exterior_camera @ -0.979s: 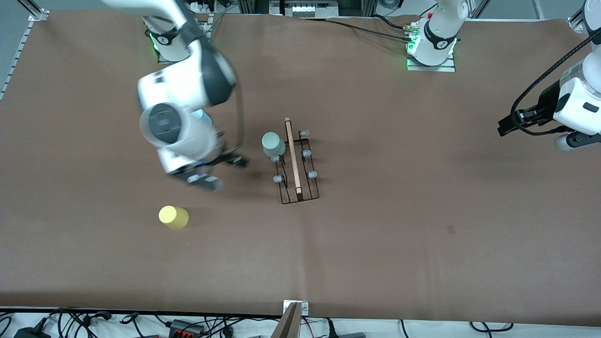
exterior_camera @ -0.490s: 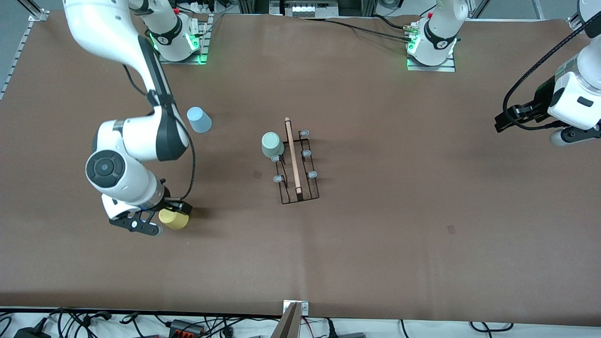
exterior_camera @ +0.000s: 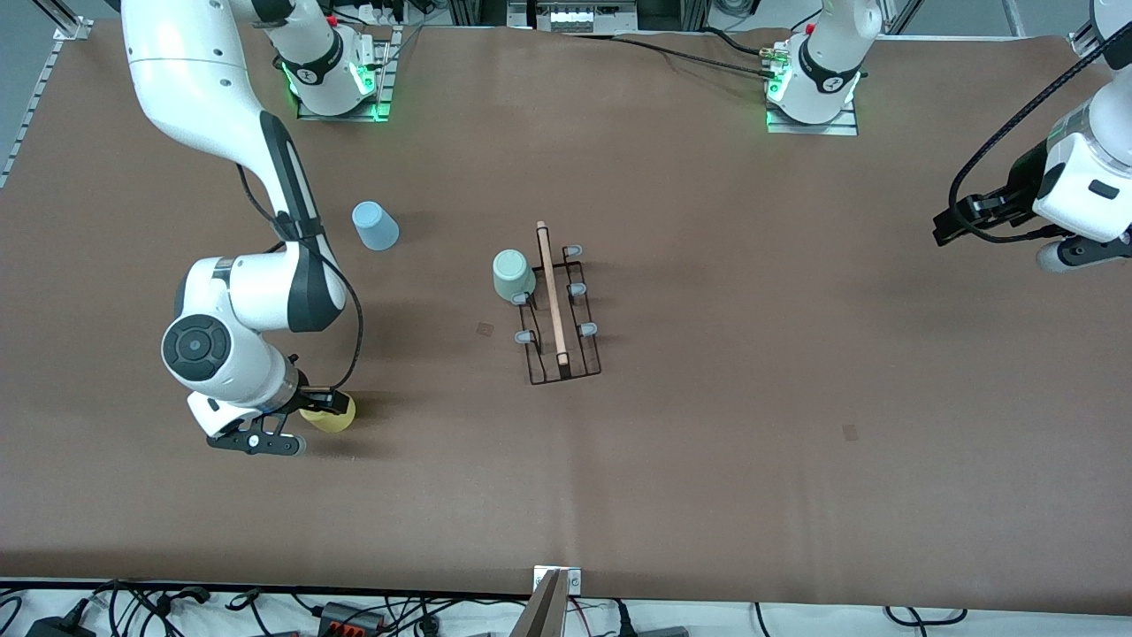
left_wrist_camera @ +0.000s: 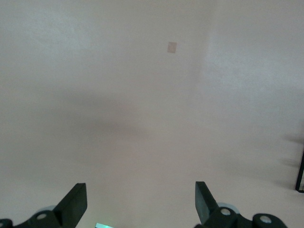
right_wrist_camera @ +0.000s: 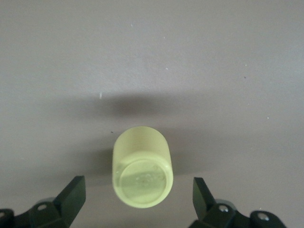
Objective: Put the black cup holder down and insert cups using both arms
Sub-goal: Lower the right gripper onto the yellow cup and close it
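Note:
The black cup holder (exterior_camera: 559,311) stands mid-table, wooden rod on top. A pale mint green cup (exterior_camera: 513,272) sits upside down on its peg at the end farther from the front camera. The light blue cup (exterior_camera: 375,226) stands upside down on the table toward the right arm's end. The yellow cup (exterior_camera: 332,415) stands nearer the front camera. My right gripper (exterior_camera: 301,423) is above it, open, with the yellow cup (right_wrist_camera: 142,173) below its fingertips (right_wrist_camera: 71,194), untouched. My left gripper (exterior_camera: 959,223) waits, open (left_wrist_camera: 140,202), over bare table at the left arm's end.
The holder's other pegs (exterior_camera: 584,329) are bare. A corner of the holder (left_wrist_camera: 300,171) shows at the edge of the left wrist view. Small tape marks (exterior_camera: 850,432) lie on the brown table. A clamp (exterior_camera: 553,593) and cables line the near edge.
My right arm swung away from the holder toward the front camera and came down at the yellow cup, uncovering the light blue cup. The left arm barely moved.

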{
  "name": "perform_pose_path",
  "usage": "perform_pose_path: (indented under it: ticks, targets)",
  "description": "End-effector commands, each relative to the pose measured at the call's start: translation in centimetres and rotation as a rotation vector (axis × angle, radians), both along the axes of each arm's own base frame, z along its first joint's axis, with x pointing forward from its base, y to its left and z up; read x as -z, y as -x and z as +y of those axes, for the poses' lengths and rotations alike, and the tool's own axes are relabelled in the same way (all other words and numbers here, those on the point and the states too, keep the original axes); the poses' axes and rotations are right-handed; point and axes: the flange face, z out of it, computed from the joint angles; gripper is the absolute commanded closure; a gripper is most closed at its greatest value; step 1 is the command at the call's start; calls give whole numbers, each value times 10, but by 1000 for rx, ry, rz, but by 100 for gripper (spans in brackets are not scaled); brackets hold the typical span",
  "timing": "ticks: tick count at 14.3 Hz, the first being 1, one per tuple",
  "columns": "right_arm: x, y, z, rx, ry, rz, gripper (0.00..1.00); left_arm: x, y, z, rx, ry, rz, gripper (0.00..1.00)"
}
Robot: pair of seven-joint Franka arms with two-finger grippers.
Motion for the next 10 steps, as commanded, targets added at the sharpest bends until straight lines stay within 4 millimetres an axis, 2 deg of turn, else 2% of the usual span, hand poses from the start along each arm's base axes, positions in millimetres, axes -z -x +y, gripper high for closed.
perform_pose_path:
  ticks: [1,9,10]
  targets:
    - [17,-4,4,-37,-6,15,0,4,0,7,4,17,12,0]
    - [40,-3,3,-40,1,20,0,4,0,3,11,18,15,0]
    - [39,-3,3,-41,0,20,5,4,0,3,11,18,15,0]
